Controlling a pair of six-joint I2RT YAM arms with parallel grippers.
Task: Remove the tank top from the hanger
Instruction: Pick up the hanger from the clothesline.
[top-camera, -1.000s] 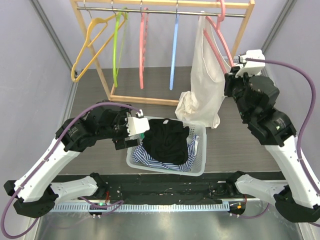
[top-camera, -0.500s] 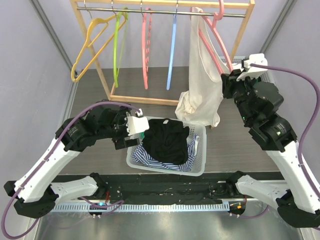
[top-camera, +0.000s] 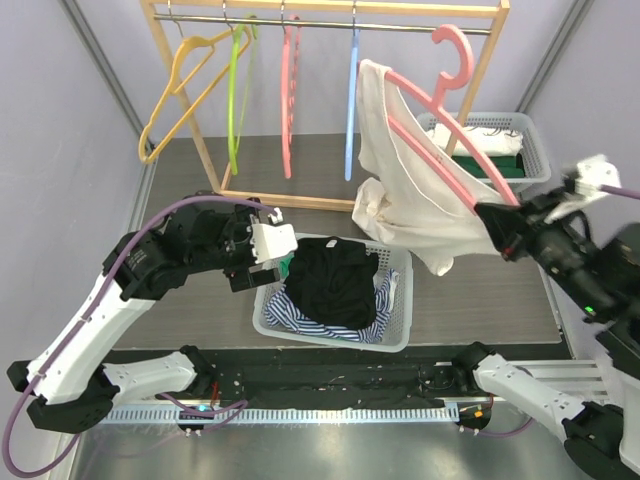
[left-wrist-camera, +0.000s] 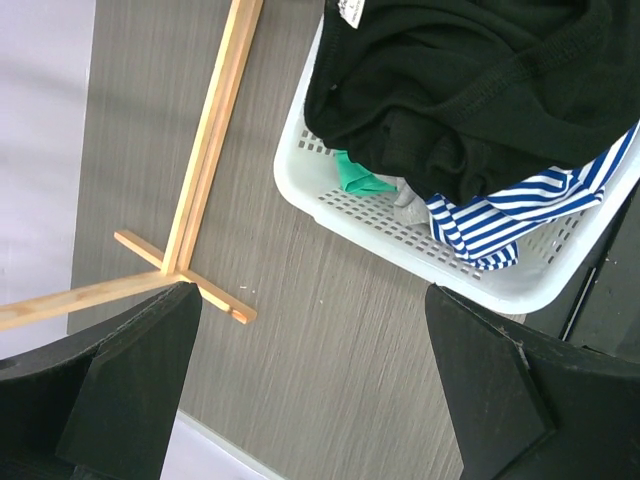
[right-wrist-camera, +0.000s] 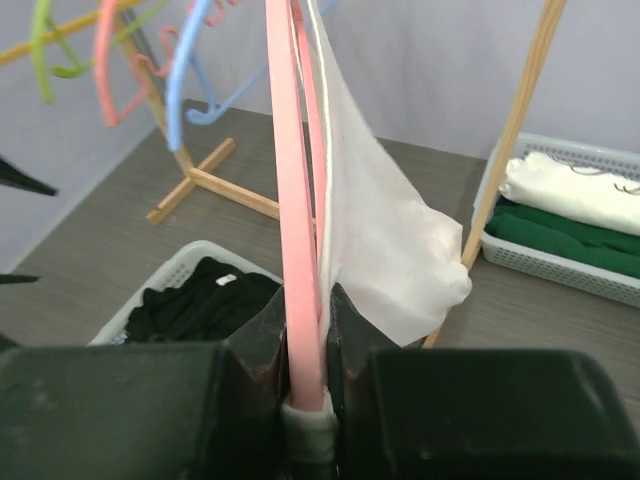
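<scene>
The white tank top (top-camera: 410, 190) hangs on a pink hanger (top-camera: 450, 120) that is off the rail and tilted, its hook (top-camera: 455, 50) in the air below the rail's right end. My right gripper (top-camera: 505, 238) is shut on the hanger's lower end, right of the white basket. In the right wrist view the pink hanger (right-wrist-camera: 300, 230) runs up from between the shut fingers of the right gripper (right-wrist-camera: 305, 335), with the tank top (right-wrist-camera: 395, 250) draped to its right. My left gripper (left-wrist-camera: 310, 390) stands open over bare floor, left of the basket (left-wrist-camera: 400, 240), holding nothing.
A wooden rack (top-camera: 210, 150) carries yellow (top-camera: 180, 80), green (top-camera: 235, 90), pink (top-camera: 288, 90) and blue (top-camera: 350, 100) hangers. The white basket (top-camera: 395, 335) holds black and striped clothes. A second basket (top-camera: 535, 150) at back right holds white and green folded clothes. The rack's foot (left-wrist-camera: 195, 200) lies near my left gripper.
My right arm has swung back and to the right, lifting the pink hanger with the tank top off the rail and tilting it. The left arm has hardly moved.
</scene>
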